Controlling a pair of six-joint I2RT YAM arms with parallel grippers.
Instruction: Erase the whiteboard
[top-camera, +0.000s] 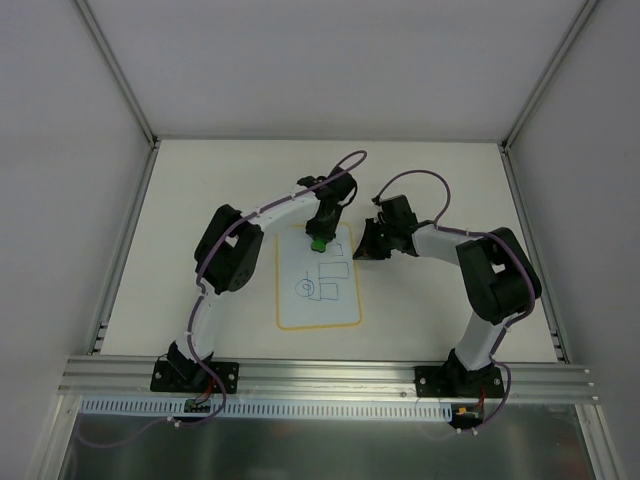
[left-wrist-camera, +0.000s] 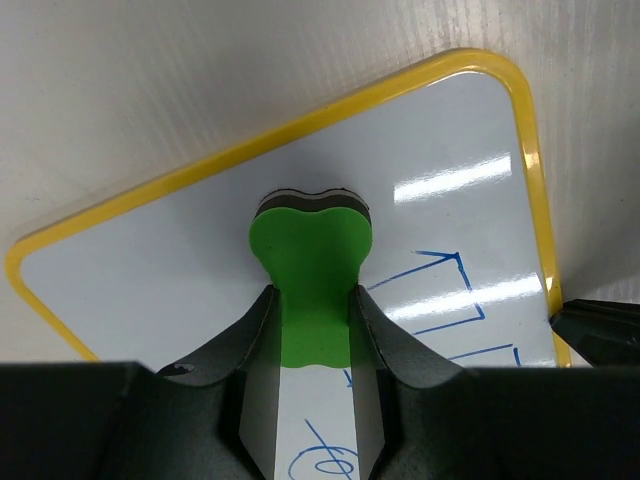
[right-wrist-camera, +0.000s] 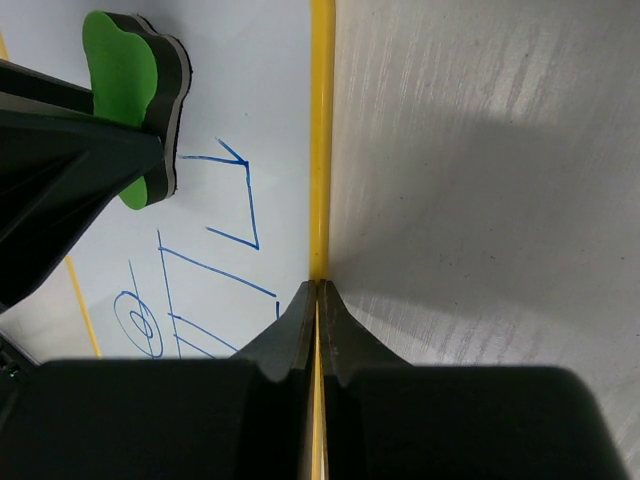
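On whiteboard (top-camera: 320, 312) — L fingers (left-wrist-camera: 225, 365) grip green eraser (left-wrist-camera: 310, 250); R fingers (right-wrist-camera: 290, 335) clenched at edge.

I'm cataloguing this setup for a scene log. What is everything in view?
whiteboard: one, white with yellow border, flat on the table
drawing: one, blue lines, middle of the whiteboard
eraser: one, green with black underside, at the whiteboard's far end
table: one, white, under everything
rail: one, silver, table's near edge
left gripper: one, black, shut on the eraser
right gripper: one, black, closed at the whiteboard's right border
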